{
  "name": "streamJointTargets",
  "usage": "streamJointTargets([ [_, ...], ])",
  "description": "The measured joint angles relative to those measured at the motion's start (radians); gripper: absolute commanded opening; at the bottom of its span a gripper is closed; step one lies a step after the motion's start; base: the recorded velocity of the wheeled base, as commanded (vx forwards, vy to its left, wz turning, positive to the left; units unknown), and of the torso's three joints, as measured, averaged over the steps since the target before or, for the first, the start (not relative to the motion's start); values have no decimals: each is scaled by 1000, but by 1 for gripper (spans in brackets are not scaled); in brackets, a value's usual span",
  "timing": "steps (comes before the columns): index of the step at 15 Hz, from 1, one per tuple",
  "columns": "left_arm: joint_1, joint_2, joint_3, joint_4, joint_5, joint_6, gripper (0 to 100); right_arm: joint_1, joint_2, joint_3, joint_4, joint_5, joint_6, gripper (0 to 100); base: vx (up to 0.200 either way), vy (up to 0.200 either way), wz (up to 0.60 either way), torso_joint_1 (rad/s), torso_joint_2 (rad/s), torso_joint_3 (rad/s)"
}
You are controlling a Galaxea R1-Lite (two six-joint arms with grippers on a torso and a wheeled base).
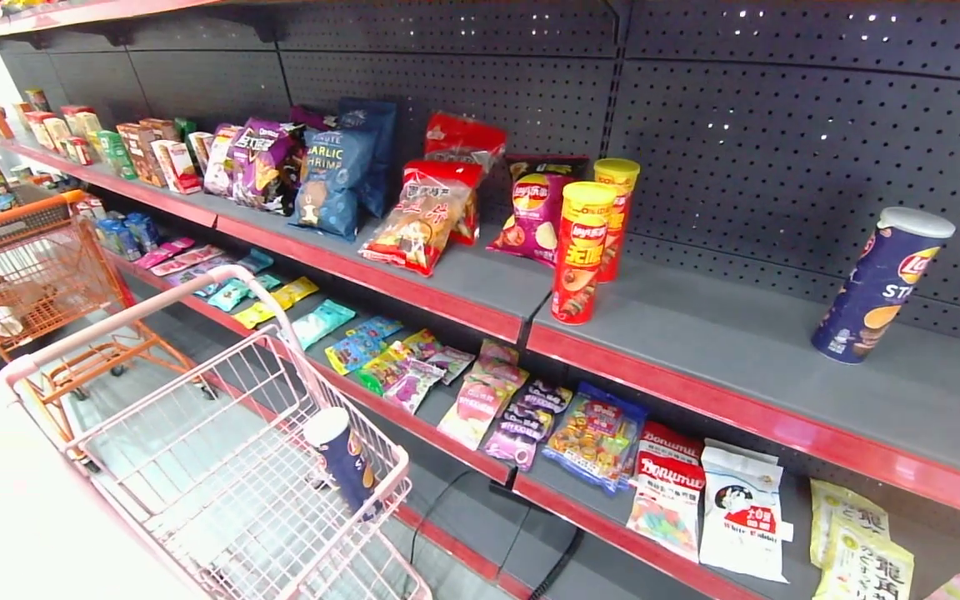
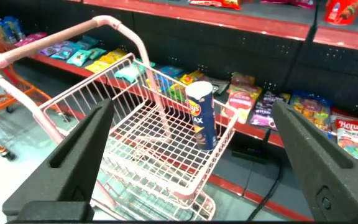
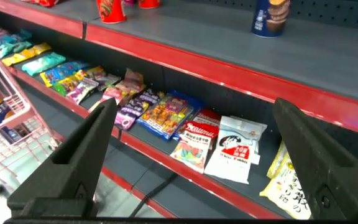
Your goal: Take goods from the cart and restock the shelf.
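Note:
A dark blue chip can [image 1: 342, 460] with a white lid stands upright in the far corner of the pink wire cart [image 1: 143, 306]. In the left wrist view my left gripper [image 2: 192, 112] hangs open above the cart [image 2: 61, 47], with the can [image 2: 202, 116] farther off between its fingers and not touched. My right gripper [image 3: 196, 106] is open and holds nothing, facing the lower shelf of candy bags [image 3: 166, 115]. A matching blue can [image 1: 880, 283] stands alone on the grey upper shelf [image 1: 722, 342] at the right, also seen as the blue can [image 3: 271, 15] in the right wrist view.
Two red and yellow cans [image 1: 584, 250] stand on the upper shelf left of a wide bare stretch. Snack bags [image 1: 422, 217] and boxes fill the shelf farther left. An orange cart [image 1: 30, 267] stands behind the pink one. A black cable [image 1: 559, 562] lies on the floor.

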Motion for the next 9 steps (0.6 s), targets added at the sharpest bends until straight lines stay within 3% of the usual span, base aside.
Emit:
streamJointTargets([
  [9,0,0,0,0,0,0,100,0,0,0,0,0,0,100,0,0,0,-140,345,192],
])
